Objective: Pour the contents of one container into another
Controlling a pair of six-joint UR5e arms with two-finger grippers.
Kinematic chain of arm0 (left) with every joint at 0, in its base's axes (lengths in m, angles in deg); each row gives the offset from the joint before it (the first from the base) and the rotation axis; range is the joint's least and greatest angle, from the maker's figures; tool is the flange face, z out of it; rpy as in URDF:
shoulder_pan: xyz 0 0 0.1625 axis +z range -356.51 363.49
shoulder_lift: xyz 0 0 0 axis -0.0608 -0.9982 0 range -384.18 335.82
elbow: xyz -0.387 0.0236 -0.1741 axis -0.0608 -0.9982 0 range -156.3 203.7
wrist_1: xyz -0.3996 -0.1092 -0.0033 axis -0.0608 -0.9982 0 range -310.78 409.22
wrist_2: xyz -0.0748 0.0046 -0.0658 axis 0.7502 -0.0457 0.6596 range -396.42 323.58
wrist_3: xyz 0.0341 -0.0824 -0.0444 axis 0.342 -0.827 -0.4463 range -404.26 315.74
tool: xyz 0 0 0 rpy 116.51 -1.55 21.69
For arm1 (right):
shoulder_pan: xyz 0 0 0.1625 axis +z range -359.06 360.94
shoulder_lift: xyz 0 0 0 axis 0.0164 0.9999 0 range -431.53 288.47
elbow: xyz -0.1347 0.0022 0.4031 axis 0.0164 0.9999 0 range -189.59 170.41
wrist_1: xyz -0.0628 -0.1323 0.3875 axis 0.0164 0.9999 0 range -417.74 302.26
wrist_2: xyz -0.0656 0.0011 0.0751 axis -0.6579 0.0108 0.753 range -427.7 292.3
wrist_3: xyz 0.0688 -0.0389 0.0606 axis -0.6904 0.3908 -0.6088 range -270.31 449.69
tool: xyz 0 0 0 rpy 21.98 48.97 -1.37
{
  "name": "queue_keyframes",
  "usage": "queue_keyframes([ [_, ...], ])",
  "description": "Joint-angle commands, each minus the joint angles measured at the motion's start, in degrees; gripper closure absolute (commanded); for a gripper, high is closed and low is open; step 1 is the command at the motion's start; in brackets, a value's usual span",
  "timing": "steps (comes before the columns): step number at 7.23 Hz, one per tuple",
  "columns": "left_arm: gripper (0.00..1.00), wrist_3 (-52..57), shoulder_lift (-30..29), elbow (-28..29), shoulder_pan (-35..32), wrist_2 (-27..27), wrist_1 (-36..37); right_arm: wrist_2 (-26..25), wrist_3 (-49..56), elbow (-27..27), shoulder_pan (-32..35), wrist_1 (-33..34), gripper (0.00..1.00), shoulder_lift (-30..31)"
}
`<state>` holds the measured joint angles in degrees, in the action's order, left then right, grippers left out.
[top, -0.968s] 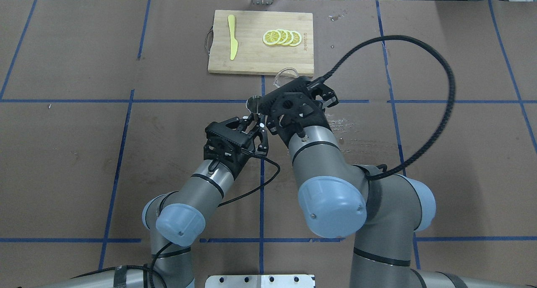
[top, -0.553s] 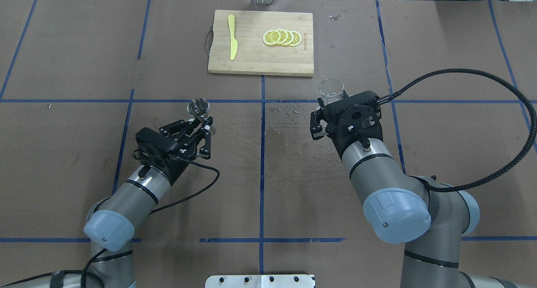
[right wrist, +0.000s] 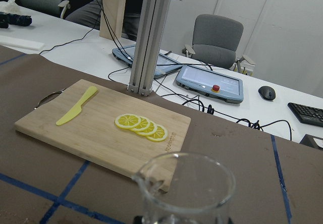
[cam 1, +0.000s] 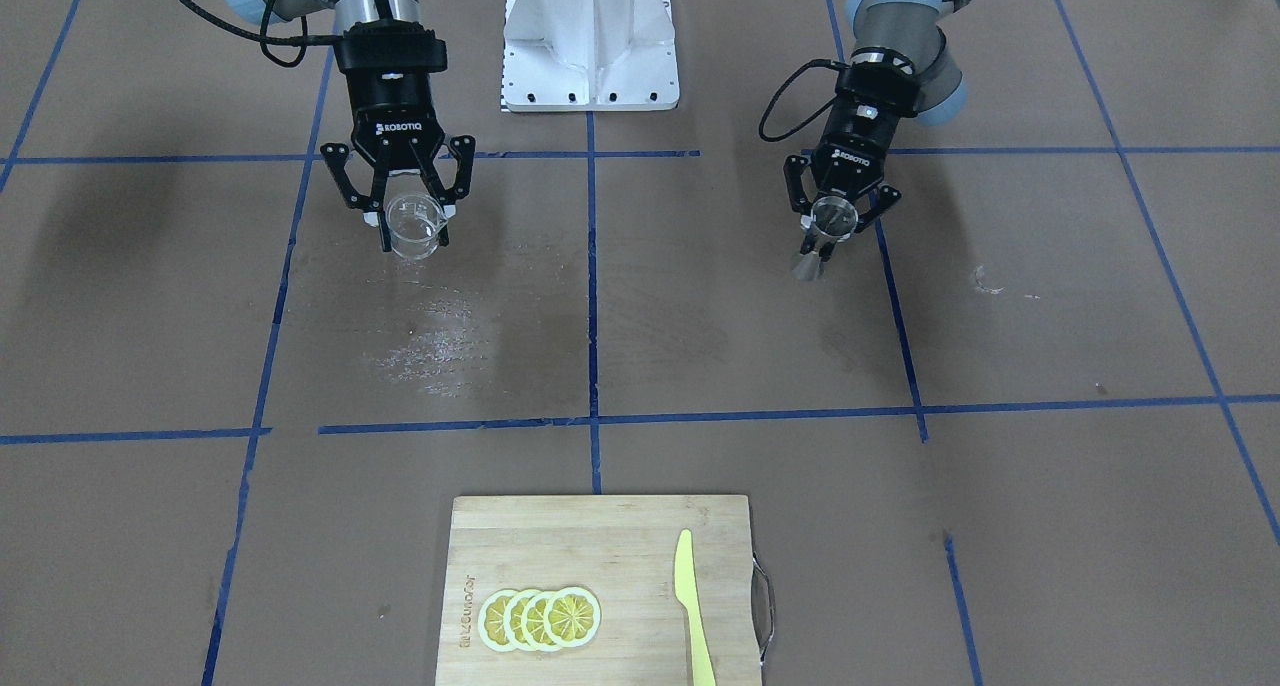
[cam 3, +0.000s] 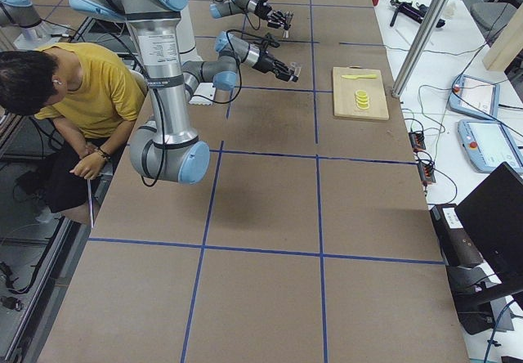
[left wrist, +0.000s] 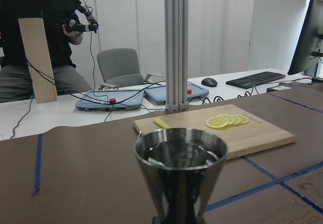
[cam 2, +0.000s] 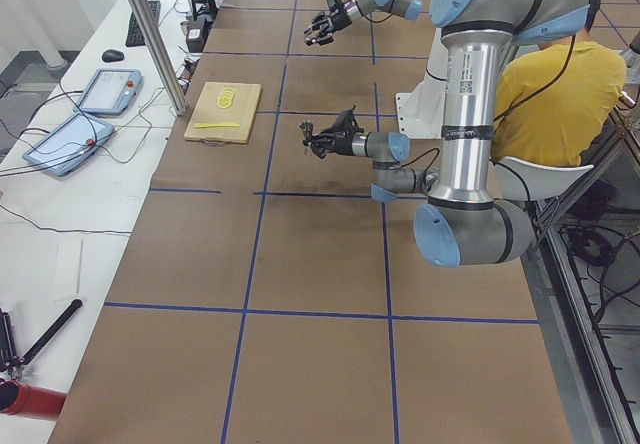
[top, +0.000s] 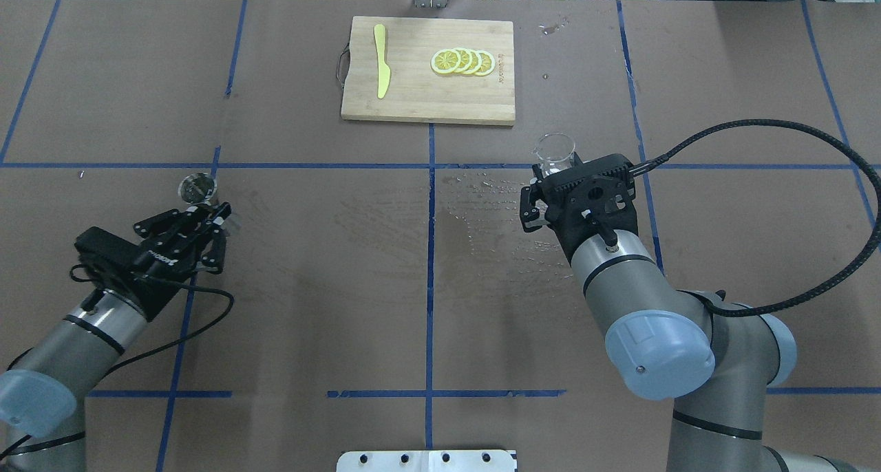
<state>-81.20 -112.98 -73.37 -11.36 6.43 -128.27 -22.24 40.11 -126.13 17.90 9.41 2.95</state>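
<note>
Overhead exterior: right gripper clasps a clear lipped glass cup, left gripper a steel hourglass jigger.

The jigger is polished metal, smooth and mirror-glossy. The cup is clear smooth glass. The table cover looks like matt brown paper, with a wet shining patch at two o'clock from its centre. At twelve o'clock the cutting board is pale matt wood; its knife looks yellow plastic.
</note>
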Motion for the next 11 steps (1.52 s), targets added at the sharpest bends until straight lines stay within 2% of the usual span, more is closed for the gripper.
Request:
queue_keyframes([
  [1,1.0,-2.2,10.8,0.6,0.0,-0.9,-7.4,0.1,-0.3,0.1,0.0,0.0,1.0,0.2],
  [2,1.0,-7.7,14.1,1.7,-0.1,-4.3,-7.7,0.1,-0.3,0.1,-0.1,0.0,1.0,0.2],
  [3,1.0,-11.4,14.3,3.0,0.1,-5.3,-8.0,0.1,-0.3,0.1,-0.1,0.0,1.0,0.2],
  [5,1.0,-11.5,14.3,8.4,0.6,-5.3,-7.7,0.1,-0.4,0.1,-0.1,0.0,1.0,0.3],
  [8,1.0,-11.7,14.1,9.4,3.1,-4.1,-7.8,0.1,-0.4,0.2,-0.1,0.0,1.0,0.4],
  [11,1.0,-18.5,14.1,9.5,5.0,-5.0,-7.9,0.1,-0.4,0.1,-0.2,0.0,1.0,0.4],
])
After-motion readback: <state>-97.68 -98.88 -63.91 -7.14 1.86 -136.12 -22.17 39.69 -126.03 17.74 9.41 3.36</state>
